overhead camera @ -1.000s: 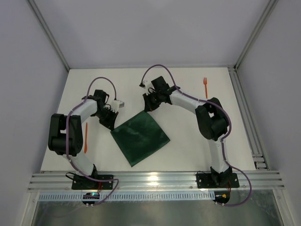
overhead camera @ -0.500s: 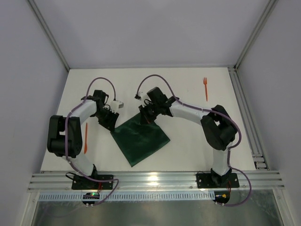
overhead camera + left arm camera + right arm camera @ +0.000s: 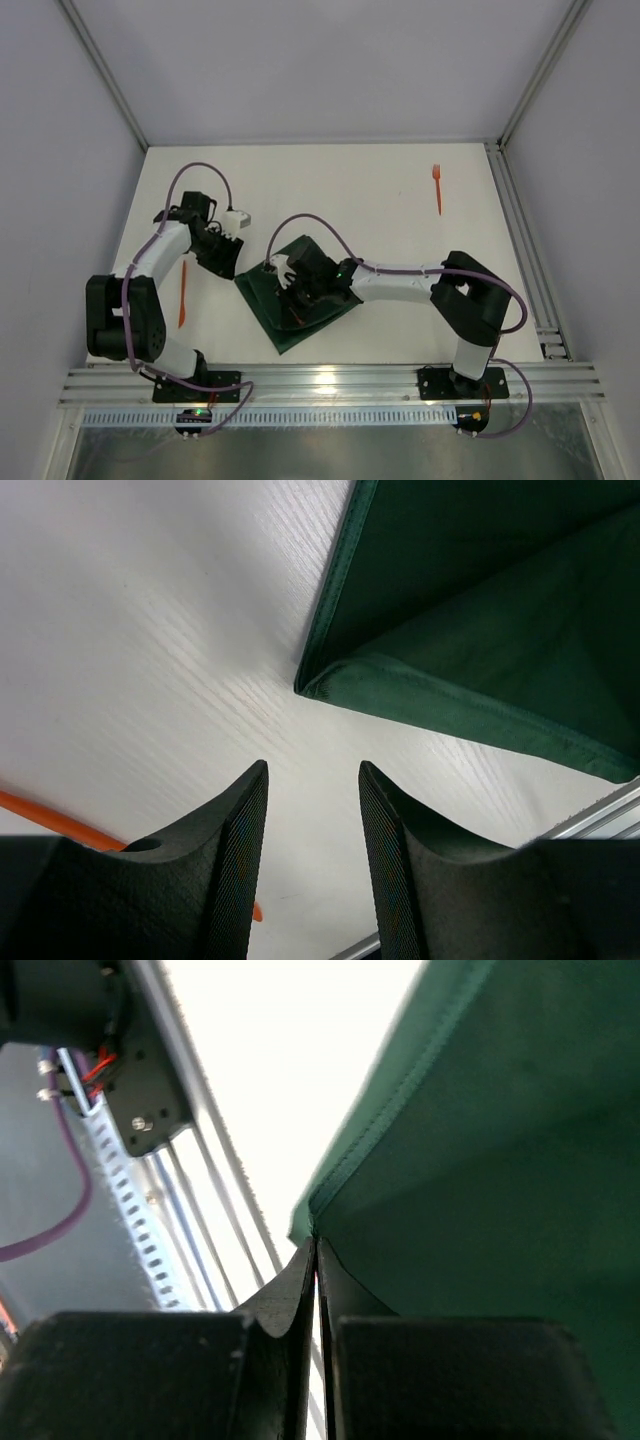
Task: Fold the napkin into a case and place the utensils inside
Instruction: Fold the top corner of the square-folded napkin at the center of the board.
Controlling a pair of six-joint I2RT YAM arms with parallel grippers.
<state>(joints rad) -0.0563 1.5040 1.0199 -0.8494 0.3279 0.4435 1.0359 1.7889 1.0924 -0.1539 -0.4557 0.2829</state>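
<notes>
Where the napkin lies: seen from above, the dark green napkin [image 3: 315, 318] sits mid-bench between the two arms, turned like a diamond and partly covered by the right arm.
Right hand, overhead: the right hand [image 3: 290, 283] is low over the middle of the cloth.
Left hand, overhead: the left hand [image 3: 225, 258] is just off the napkin's left corner, above bare bench [image 3: 400, 220].
Utensils: the fork [image 3: 437, 188] lies far right, well apart from the cloth. The second orange piece [image 3: 182, 293] lies beside the left arm. Neither is on the cloth.
Left wrist view: the fingers [image 3: 245, 860] are spread with nothing between them. A folded corner [image 3: 305, 685] lies flat just ahead.
Right wrist view: the tips are pressed together at a corner of the hem [image 3: 400, 1090]. They seem to be pinching it, though the contact itself is hidden. The cloth is over the bench, short of the rail [image 3: 200, 1210].
Handling: the napkin is probably light, limp cloth that sags when lifted and slides on the smooth bench.
Where to hold: a stitched hem corner looks best, as the doubled edge gives purchase.
Utensils' handling: they look thin, stiff and lying flat, so across the handle is likely the best place to grip.
</notes>
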